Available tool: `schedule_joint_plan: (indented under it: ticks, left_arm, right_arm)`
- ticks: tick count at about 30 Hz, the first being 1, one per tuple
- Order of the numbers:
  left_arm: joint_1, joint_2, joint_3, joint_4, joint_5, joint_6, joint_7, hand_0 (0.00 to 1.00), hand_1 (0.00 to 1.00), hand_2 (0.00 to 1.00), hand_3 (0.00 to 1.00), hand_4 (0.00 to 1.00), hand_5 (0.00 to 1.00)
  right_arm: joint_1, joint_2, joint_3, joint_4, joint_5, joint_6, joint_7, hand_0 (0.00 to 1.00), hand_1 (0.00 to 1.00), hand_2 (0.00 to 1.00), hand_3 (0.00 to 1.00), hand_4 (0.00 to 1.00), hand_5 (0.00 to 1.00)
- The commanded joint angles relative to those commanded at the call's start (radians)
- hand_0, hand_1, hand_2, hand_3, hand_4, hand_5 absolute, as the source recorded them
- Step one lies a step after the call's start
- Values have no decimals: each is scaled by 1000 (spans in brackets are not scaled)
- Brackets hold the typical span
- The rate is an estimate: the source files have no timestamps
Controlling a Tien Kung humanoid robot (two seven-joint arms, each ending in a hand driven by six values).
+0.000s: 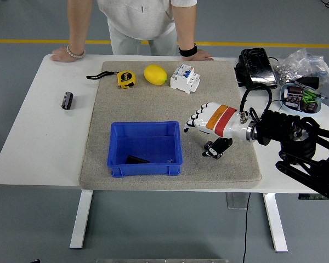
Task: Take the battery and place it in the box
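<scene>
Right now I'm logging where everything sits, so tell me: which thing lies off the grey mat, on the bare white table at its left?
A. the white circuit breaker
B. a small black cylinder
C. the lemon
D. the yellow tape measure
B: the small black cylinder lies alone on the bare table left of the grey mat; the others sit along the mat's far edge.

Tape measure [126,79], lemon [155,74], circuit breaker [185,78] line the mat's far edge.
</scene>
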Motion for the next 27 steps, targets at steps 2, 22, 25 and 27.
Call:
schedule_joint_plan:
  ticks: [2, 22, 25, 27]
  left_arm:
    - [-1, 0, -1, -1, 4, 0, 2, 670, 588, 713, 628, 653, 493]
    - [-6, 0, -6, -4, 23, -5, 13, 671, 591, 713, 628, 652, 493]
    - [-8, -2, -8, -5, 26, -5, 15, 673, 596, 716, 629, 652, 494]
    - [-10, -2, -9, -6, 29, -7, 17, 673, 596, 716, 629, 652, 494]
  right_arm:
    - [10, 8, -23, -26, -21, -1, 7, 705, 689, 725, 744, 973, 306]
    - [54, 42, -120, -158, -58, -14, 39, 708, 687, 721, 754, 985, 263]
    - [57, 49, -129, -185, -57, -22, 47, 696, 682, 717, 750, 981, 261]
    - [56, 53, -131, -204, -56, -27, 50, 696, 682, 717, 750, 981, 261]
